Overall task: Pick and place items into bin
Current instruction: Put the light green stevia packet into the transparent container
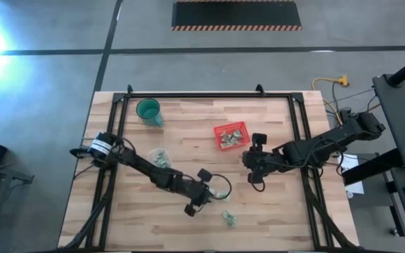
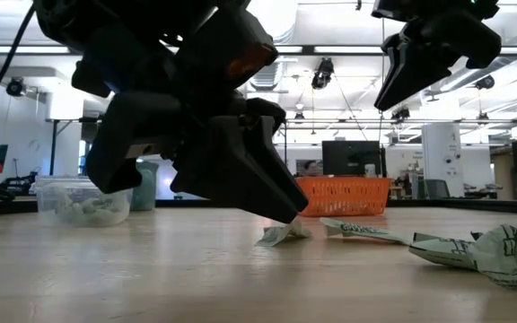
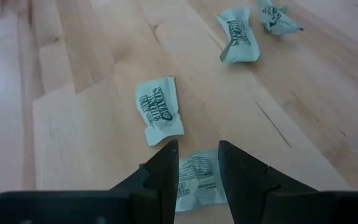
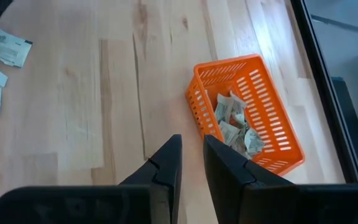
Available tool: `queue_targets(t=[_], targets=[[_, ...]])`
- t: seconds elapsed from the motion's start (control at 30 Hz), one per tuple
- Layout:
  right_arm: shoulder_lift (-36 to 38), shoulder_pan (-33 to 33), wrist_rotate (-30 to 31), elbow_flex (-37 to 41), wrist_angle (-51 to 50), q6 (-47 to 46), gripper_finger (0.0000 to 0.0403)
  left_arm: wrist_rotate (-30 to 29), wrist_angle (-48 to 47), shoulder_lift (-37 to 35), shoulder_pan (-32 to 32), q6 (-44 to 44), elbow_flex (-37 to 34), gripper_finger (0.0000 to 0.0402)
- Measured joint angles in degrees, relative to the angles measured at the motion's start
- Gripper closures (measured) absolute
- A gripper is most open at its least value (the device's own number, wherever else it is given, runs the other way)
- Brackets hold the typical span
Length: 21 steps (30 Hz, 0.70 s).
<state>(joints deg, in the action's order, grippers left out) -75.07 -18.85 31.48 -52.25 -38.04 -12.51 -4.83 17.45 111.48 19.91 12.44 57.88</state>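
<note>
Several pale green printed packets, the items, lie loose on the wooden table (image 3: 159,110) (image 3: 238,34) (image 2: 483,247). My left gripper (image 3: 197,152) is low over the table's near middle (image 1: 216,190), open, its fingers standing on either side of one flat packet (image 3: 197,180) that rests on the wood. The bin, a red basket (image 1: 230,135) with several packets lying in it (image 4: 235,124), stands on the table farther back. My right gripper (image 4: 191,146) hangs above the table (image 1: 248,160), near the basket's near side, narrowly open with nothing between its fingers. My left gripper slants down over the packet (image 3: 197,180), one fingertip (image 2: 287,215) just above it in the low view. Whether the fingers touch the packet I cannot tell.
A teal cup (image 1: 148,110) stands at the far left. A clear tub (image 2: 83,202) with pale packets sits under my left arm's span (image 1: 160,158). Another loose packet (image 1: 229,219) lies toward the near edge. A black frame (image 1: 209,96) borders the table.
</note>
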Motion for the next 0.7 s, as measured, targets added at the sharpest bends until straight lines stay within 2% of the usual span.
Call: queue_targets(t=[0.37,0.7], targets=[[0.0,0.0,0.0,0.0,1.5,-0.7,0.0346,1.3,-1.0,0.0,-1.1,-6.1,-0.1,0.0305],[0.0,0.0,0.0,0.0,2.1,-0.4,0.0346,4.0,-3.1,0.0,-1.3,-6.1,-0.1,0.0305]])
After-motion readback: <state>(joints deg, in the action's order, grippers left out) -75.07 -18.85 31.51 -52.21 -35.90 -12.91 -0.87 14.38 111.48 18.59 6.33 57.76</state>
